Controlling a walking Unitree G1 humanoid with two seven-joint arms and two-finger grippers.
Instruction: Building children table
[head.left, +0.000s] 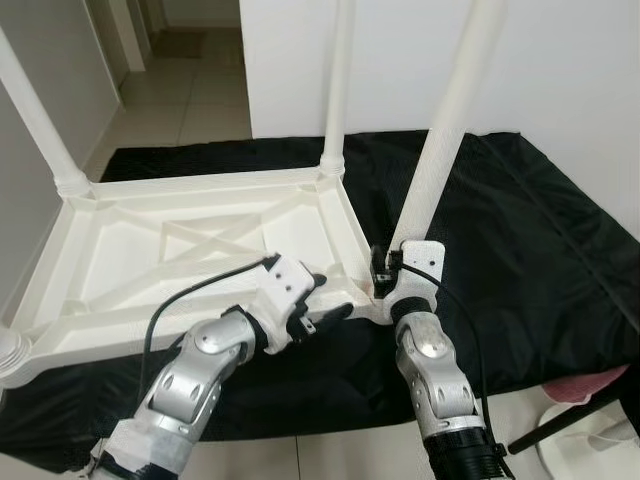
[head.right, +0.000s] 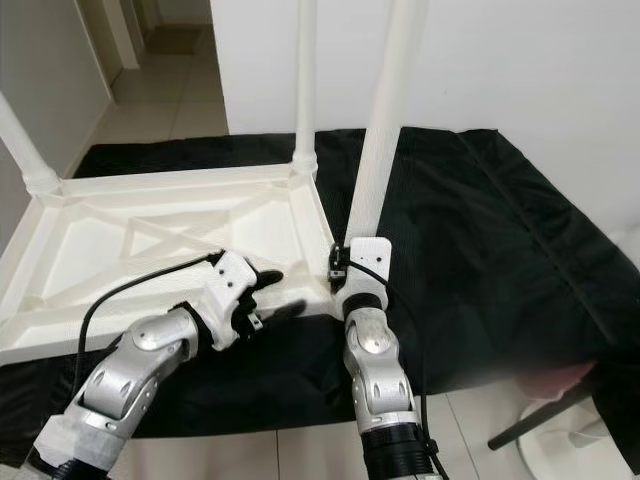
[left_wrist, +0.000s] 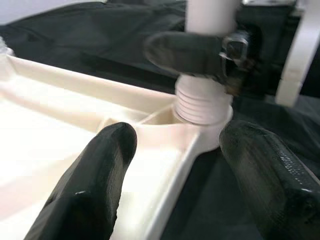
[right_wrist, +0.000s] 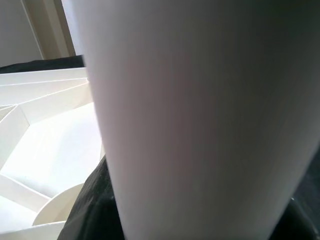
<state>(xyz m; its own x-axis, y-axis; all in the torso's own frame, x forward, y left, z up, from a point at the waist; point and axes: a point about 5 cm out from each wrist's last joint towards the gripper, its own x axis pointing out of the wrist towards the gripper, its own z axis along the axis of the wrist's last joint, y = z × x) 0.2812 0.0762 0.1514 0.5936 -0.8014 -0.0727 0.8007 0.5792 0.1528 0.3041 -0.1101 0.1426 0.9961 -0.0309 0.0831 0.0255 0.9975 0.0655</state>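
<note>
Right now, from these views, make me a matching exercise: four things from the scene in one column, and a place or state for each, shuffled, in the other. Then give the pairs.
Things:
1. left gripper
2. right gripper
3. table top
4. black sheet

Places or states:
A. spread on the work table under everything
B. lying upside down, legs pointing up
C. shut on the near table leg at its base
D. open, at the frame's near corner

Pairs: 1-D, 2-C, 3-B, 4-A
</note>
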